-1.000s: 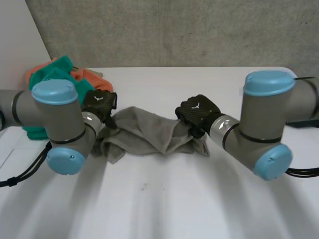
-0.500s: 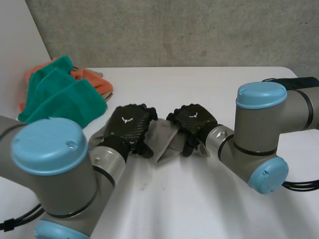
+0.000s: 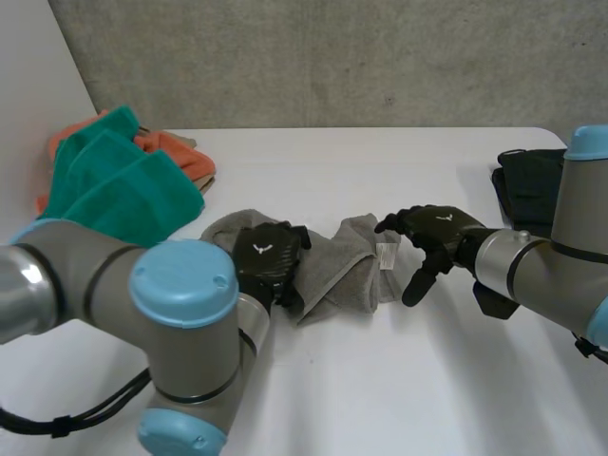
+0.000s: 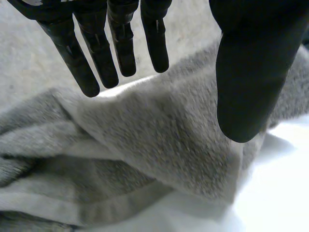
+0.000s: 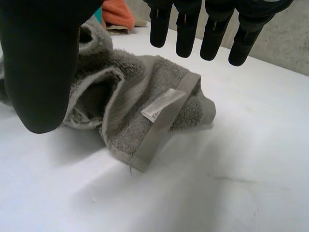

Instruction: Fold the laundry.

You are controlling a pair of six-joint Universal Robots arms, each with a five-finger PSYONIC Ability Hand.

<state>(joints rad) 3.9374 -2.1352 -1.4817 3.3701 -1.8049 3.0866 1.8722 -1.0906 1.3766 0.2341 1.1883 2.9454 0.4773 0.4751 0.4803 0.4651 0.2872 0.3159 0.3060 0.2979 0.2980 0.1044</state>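
A grey towel (image 3: 347, 266) lies bunched in the middle of the white table (image 3: 380, 380). My left hand (image 3: 266, 261) rests over the towel's left part. In the left wrist view its fingers (image 4: 120, 43) are straight and spread just above the grey towel (image 4: 145, 159), holding nothing. My right hand (image 3: 432, 237) hovers just right of the towel, apart from it. In the right wrist view this hand (image 5: 43, 63) is open, its straight fingers above the towel (image 5: 130, 121), whose hemmed corner carries a white label (image 5: 161, 106).
A pile of teal and orange cloths (image 3: 119, 185) sits at the table's back left. A dark cloth (image 3: 527, 180) lies at the right edge, behind my right arm. Bare table stretches in front of the towel.
My right hand has let go of the towel and drawn back to the right. My left hand has swung right over the towel and opened. The towel has dropped into a heap.
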